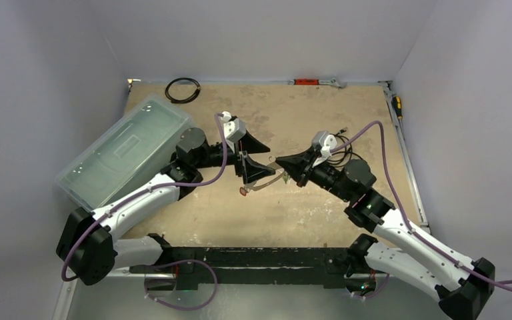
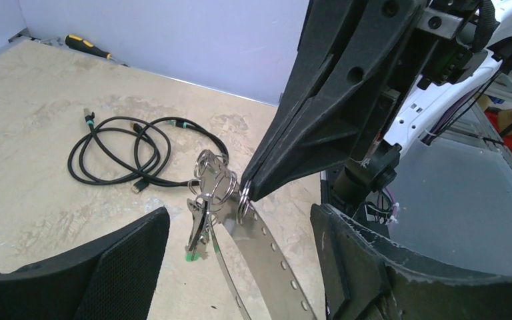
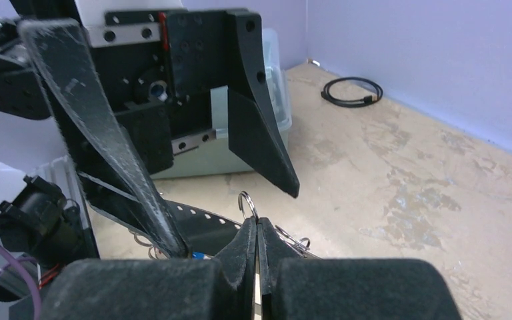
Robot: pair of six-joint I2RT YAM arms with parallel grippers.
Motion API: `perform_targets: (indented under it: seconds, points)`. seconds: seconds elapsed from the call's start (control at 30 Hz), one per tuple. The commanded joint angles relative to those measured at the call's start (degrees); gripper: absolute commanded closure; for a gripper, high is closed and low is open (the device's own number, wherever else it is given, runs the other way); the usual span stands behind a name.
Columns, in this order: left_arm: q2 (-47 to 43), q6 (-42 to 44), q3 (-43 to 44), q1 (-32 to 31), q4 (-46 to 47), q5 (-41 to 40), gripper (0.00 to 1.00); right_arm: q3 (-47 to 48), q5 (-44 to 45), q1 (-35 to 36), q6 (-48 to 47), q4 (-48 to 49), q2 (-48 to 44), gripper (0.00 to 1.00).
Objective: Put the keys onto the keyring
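Right gripper (image 3: 256, 230) pinched shut on keys (image 2: 200, 223), apparently | left gripper (image 1: 268, 160) spread wide | 2 arms level, tips facing

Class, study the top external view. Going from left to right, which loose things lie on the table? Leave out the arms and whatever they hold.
clear plastic bin → black coiled cable → red-handled tool → second black coiled cable → yellow-and-black screwdriver

Thin silvery keyring (image 2: 267, 257), a perforated band slanting downward, with the keys (image 2: 203, 213) bunched on small split rings at its upper end, a green tag lowest, one small ring nipped in the closed right gripper (image 2: 251, 192).
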Motion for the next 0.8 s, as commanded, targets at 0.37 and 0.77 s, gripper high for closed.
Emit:
perform_targets:
  seconds: [0.37, 0.77]
  points:
    - [-0.9, -2.3, -5.6, -1.1, 13.1, -0.7, 0.46, -0.3, -4.4, 0.5, 3.5, 10.9, -2.0, 1.00]
    - [-2.8, -3.8, -9.4, -1.1, 22.9, -3.7, 0.46, -0.8, -6.1, 0.5, 5.4, 13.4, -0.8, 1.00]
